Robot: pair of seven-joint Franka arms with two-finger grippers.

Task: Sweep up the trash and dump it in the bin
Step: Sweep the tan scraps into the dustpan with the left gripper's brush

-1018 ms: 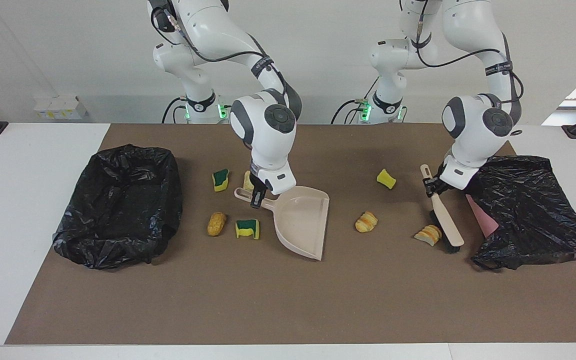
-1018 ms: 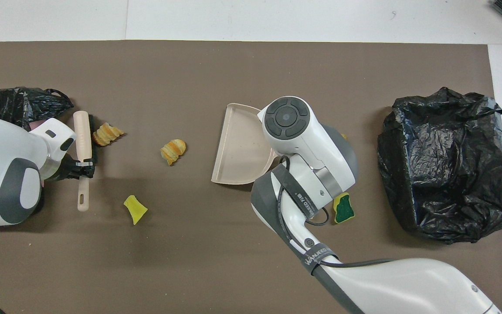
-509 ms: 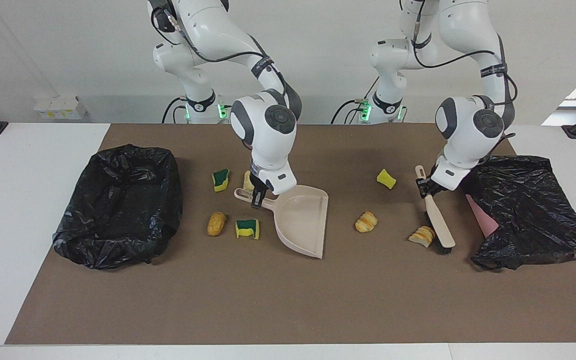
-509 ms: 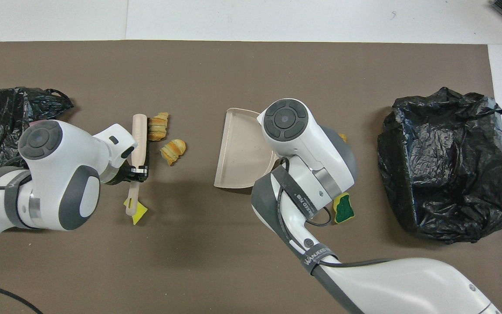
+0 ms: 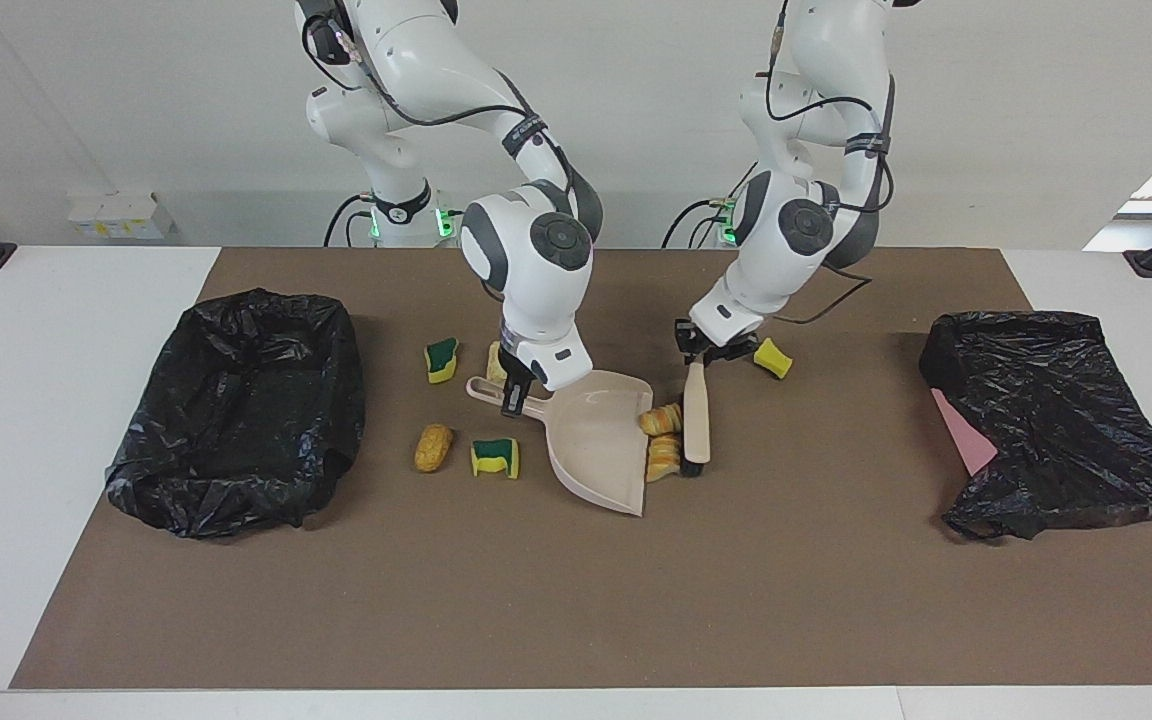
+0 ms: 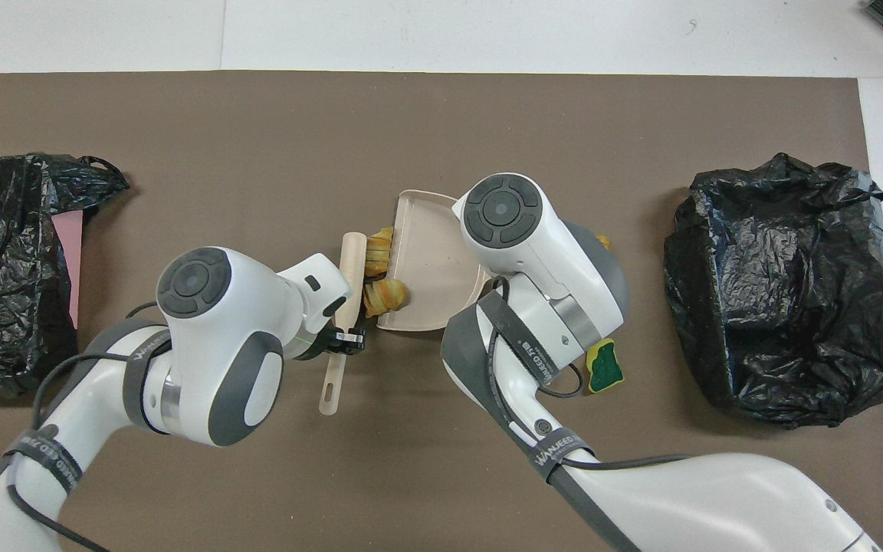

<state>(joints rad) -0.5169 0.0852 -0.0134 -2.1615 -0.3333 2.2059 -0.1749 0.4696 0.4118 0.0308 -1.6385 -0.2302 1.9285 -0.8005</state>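
Reaching low over mid-tabletop, the left gripper (image 5: 708, 352) has its fingers clamped on the brush (image 5: 696, 420) against two pastry lumps (image 5: 660, 437), while the right gripper's (image 5: 514, 393) fingers pinch the dustpan (image 5: 596, 440) handle.

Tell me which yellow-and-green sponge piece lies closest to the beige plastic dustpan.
The green-topped sponge piece beside the golden-brown lump, just off the beige plastic dustpan. The other green-topped piece lies nearer the robots.

— How is the scene lit?
— Evenly and brightly, from above; only soft shadows are cast on the bench (image 5: 576, 600); daylight is seen at one edge.
— Any blur or glare?
— Faint sheen is seen on the black bags (image 5: 1056, 420); everything is rendered sharply.
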